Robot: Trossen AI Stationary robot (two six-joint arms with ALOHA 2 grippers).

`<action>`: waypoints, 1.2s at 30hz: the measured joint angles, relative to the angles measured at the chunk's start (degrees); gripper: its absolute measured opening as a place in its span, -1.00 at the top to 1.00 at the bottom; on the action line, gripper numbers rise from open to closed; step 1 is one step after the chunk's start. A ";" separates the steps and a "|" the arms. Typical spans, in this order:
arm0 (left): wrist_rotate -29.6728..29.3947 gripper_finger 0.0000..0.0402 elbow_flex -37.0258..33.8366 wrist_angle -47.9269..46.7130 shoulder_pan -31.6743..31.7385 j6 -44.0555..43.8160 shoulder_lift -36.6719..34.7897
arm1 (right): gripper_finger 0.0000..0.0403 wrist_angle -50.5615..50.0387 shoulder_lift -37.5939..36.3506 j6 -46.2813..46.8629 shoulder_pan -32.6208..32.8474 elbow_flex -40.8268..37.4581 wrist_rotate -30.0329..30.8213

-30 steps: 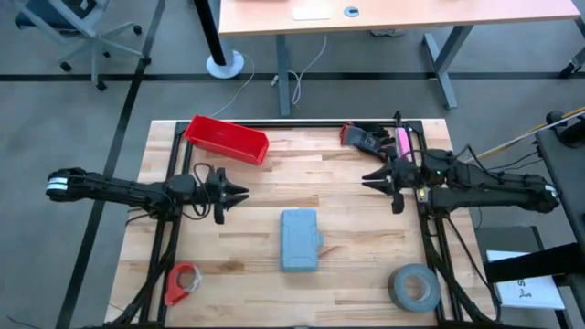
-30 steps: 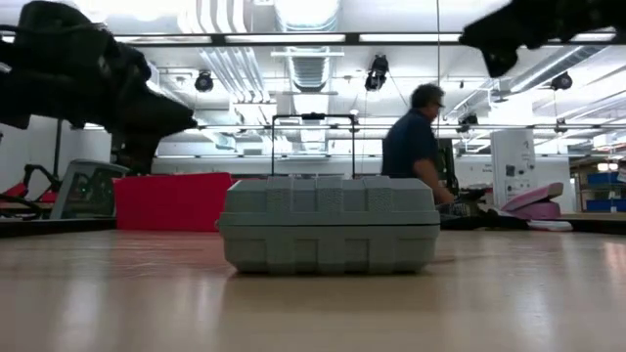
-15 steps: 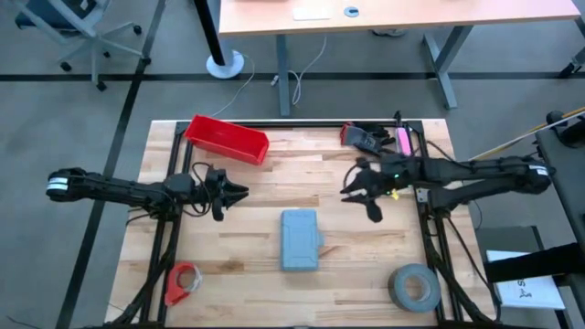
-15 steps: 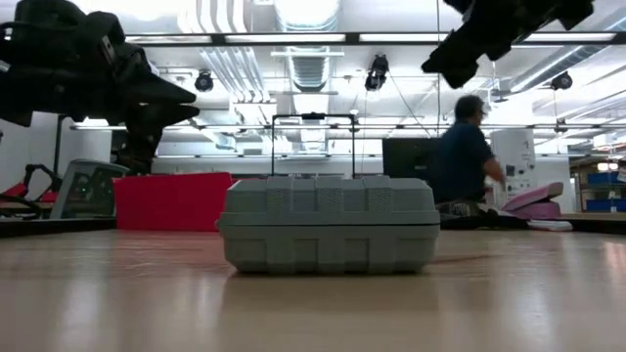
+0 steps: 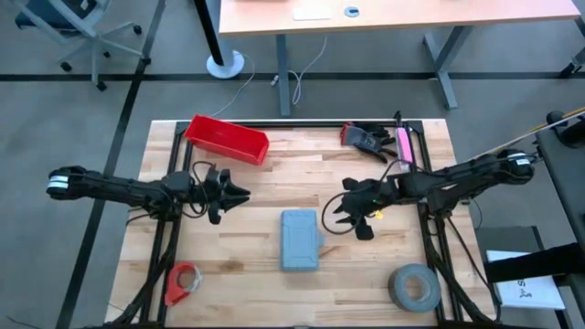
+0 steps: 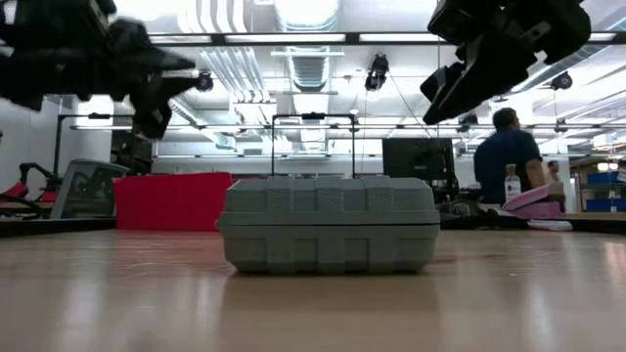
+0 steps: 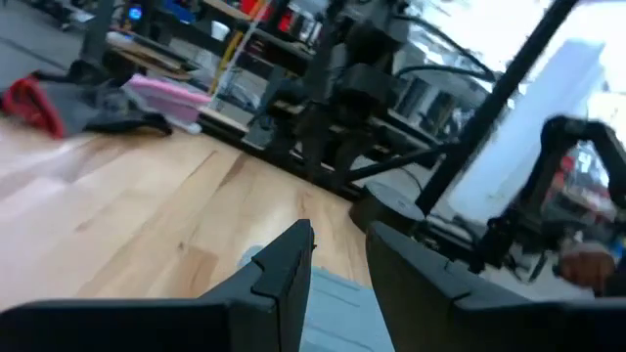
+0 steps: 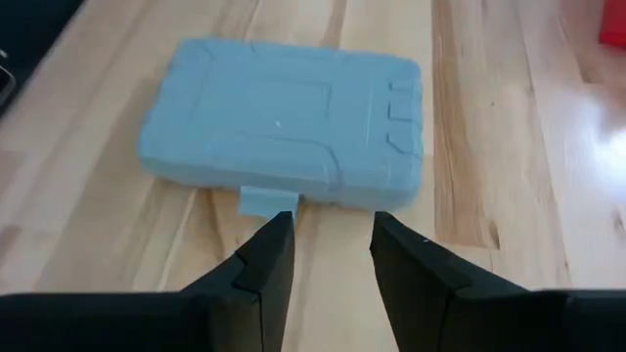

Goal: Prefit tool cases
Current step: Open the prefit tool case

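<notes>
**Case shut and flat at mid-table, both arms off it**

I see the grey-blue tool case (image 5: 300,240) lying closed and flat on the wooden table (image 5: 274,164), a little toward the 6 o'clock side of centre in the high view. From table height the case (image 6: 328,223) rests square on the boards, lid down, nothing touching it.

My right gripper (image 5: 340,212) is just off the case's corner at about 1 o'clock, held above the table and clear of the lid. Its wrist camera looks down on the case (image 8: 284,125) past the two fingers (image 8: 264,262), which stand a narrow gap apart with nothing between them.

My left gripper (image 5: 239,195) hangs at about 10 o'clock from the case, well apart from it, pointing in toward the table's middle. Its fingers (image 7: 284,269) are parted by only a slim gap and grip nothing.

Further out: a red bin (image 5: 226,139) at 11 o'clock near the far edge, dark and red work gloves beside a pink item (image 5: 377,139) at 1 o'clock, a grey tape roll (image 5: 414,287) at 4 o'clock, a small red tape dispenser (image 5: 181,281) at 8 o'clock. A person (image 6: 507,156) stands in the room beyond.
</notes>
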 joint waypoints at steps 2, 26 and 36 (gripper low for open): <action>0.02 0.47 3.36 -3.38 -1.36 2.72 0.90 | 0.39 1.51 0.72 0.92 0.77 0.00 0.16; -26.81 0.47 23.52 -20.90 -25.73 12.23 20.58 | 0.12 11.35 15.04 16.88 12.03 0.09 12.73; -32.65 0.46 18.24 -20.88 -25.85 -0.88 22.80 | -0.13 15.18 21.63 17.06 12.01 0.07 12.93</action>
